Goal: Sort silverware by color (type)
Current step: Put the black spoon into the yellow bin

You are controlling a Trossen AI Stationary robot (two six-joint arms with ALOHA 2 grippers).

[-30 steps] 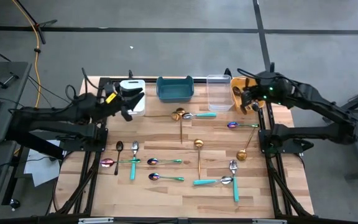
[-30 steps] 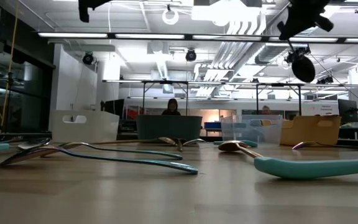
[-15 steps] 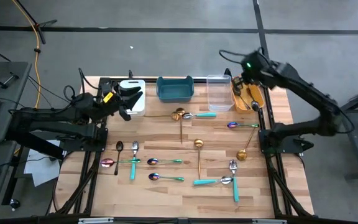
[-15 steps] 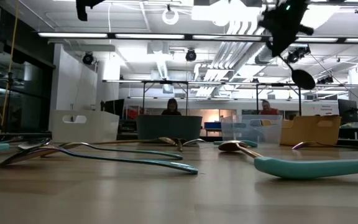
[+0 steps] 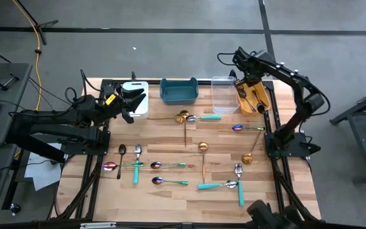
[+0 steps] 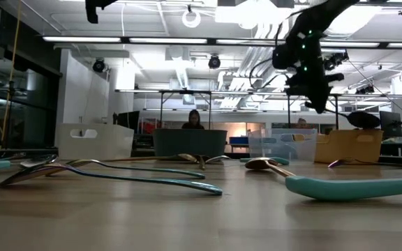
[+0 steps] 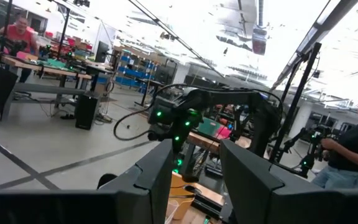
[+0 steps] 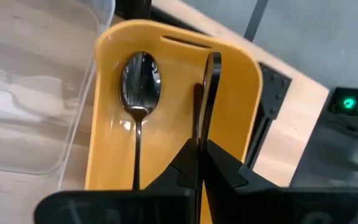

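Right wrist view shows the right tool (image 8: pixel 199 155) clamped on a dark spoon (image 8: pixel 209 87) above the orange bin (image 8: pixel 241 81); stiff, light and slick, it likely grips best mid-handle.

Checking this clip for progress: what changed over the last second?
The right gripper, shut on a dark spoon, moved down toward the orange bin, where another dark spoon already lies. The left gripper stayed by the white bin; the tabletop silverware did not move.
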